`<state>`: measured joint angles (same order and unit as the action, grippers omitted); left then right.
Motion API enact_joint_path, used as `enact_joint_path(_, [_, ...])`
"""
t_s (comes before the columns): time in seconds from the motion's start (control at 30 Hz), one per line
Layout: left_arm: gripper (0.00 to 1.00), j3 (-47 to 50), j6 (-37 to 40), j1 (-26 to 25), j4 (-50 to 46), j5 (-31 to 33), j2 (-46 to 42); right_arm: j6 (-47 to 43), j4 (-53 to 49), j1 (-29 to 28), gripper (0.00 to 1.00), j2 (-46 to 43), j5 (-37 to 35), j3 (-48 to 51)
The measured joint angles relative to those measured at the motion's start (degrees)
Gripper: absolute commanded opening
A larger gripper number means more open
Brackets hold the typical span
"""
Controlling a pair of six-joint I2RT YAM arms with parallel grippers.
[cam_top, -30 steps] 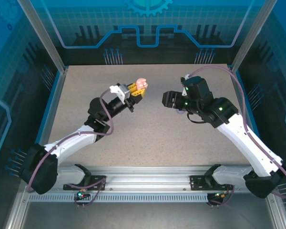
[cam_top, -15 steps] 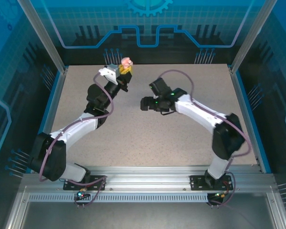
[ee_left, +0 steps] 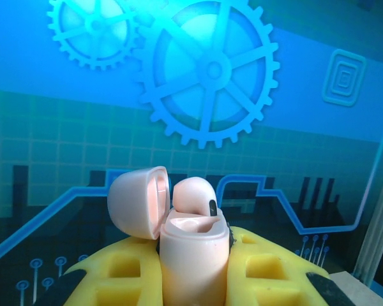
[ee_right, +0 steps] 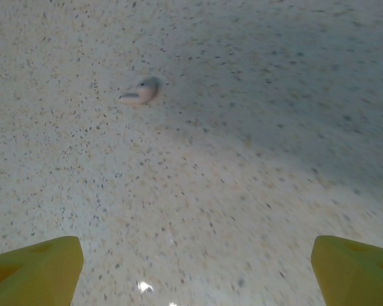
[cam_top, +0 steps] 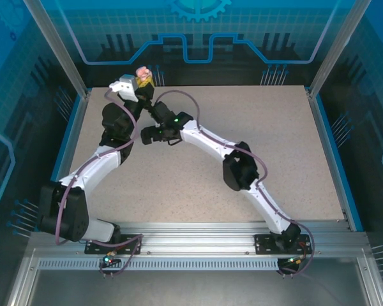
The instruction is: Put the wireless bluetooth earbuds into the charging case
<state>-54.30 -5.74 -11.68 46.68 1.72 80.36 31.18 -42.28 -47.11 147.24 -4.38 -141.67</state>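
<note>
Earbud [ee_right: 140, 91] well ahead of right jaws

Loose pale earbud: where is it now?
The earbud lies on the table, upper left in the right wrist view, ahead of the open right fingers.

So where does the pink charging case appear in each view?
Top external: pink charging case, upper left, in the left gripper.
Left wrist: bottom centre, lid open, an earbud inside.
Right wrist: speckled table, a loose earbud upper left.
Shared landmark: the printed gear behind the case.
</note>
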Motion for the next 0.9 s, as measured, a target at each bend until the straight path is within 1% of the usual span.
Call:
enact_joint_path(0.1, [0.00, -0.5, -0.2, 0.5, -1.1, 0.1, -0.4, -1.0, -1.4, -0.7, 0.98, 5.9, -0.6, -7.3])
enact_joint_path(0.37, [0.00, -0.8, -1.8, 3.5, -2.8, 0.2, -2.0, -2.4, 1.0, -1.3, 0.97, 13.7, -1.6, -13.2])
enact_joint_path(0.57, [0.00, -0.7, -3.5, 4.6, -2.9, -0.1, -2.9, -2.8, -0.2, -2.5, 0.96, 14.3, -4.3, -15.3])
enact_joint_path(0.63, [0.00, -0.3, -4.0, 4.6, -2.9, -0.8, -3.4, -3.4, -1.1, -2.6, 0.96, 11.8, -5.6, -12.1])
enact_joint_path(0.73, [0.00, 1.4, -5.0, 4.6, -2.9, -2.9, -4.9, -4.7, -1.9, -2.4, 0.96, 2.8, -7.1, -0.3])
enact_joint_path(0.8, [0.00, 2.9, -5.7, 4.6, -3.0, -5.0, -6.1, -5.4, -1.2, -1.8, 0.96, -7.2, -7.7, 11.1])
enact_joint_path(0.83, [0.00, 3.6, -6.0, 4.6, -3.0, -6.0, -6.6, -5.5, -1.0, -1.5, 0.95, -11.2, -7.6, 15.1])
enact_joint_path(0.9, [0.00, 5.5, -6.6, 4.6, -3.0, -9.1, -8.1, -5.6, 0.6, 0.3, 0.95, -22.4, -7.4, 24.6])
